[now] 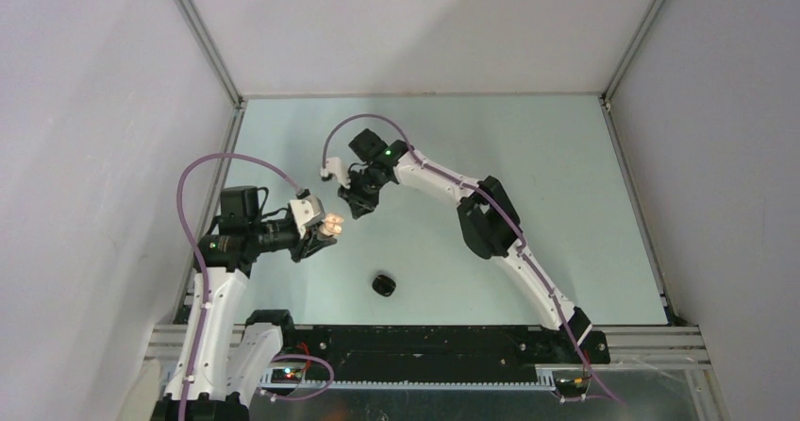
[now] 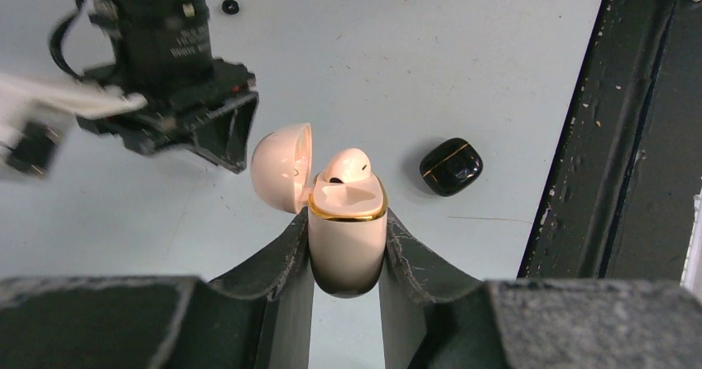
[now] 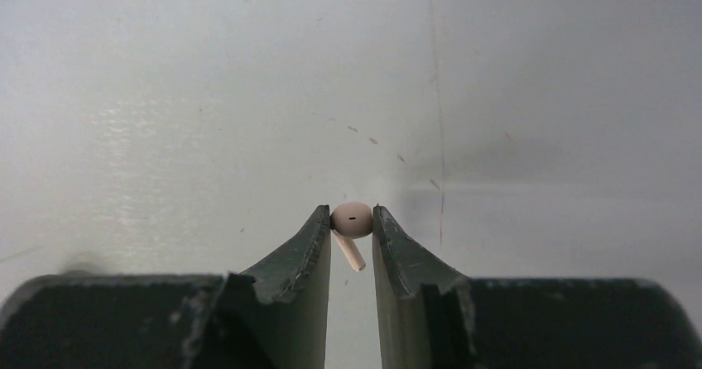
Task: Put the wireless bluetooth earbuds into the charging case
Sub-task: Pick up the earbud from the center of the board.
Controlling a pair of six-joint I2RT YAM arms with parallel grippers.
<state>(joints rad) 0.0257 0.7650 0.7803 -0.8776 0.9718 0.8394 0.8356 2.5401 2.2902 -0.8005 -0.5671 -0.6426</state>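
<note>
Only one marking shows: a few short lines of small white lettering on the black housing (image 2: 170,48) in the upper left of the left wrist view. The letters are too blurred to read. No other text, brand or number is legible in any view.

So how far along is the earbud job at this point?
Done: one cream earbud sits in the open cream case, clamped by the left gripper. In hand: the right gripper pinches the second cream earbud, away from the case. Left: seat it; the black case lies closed, and I cannot tell where its earbuds are.
</note>
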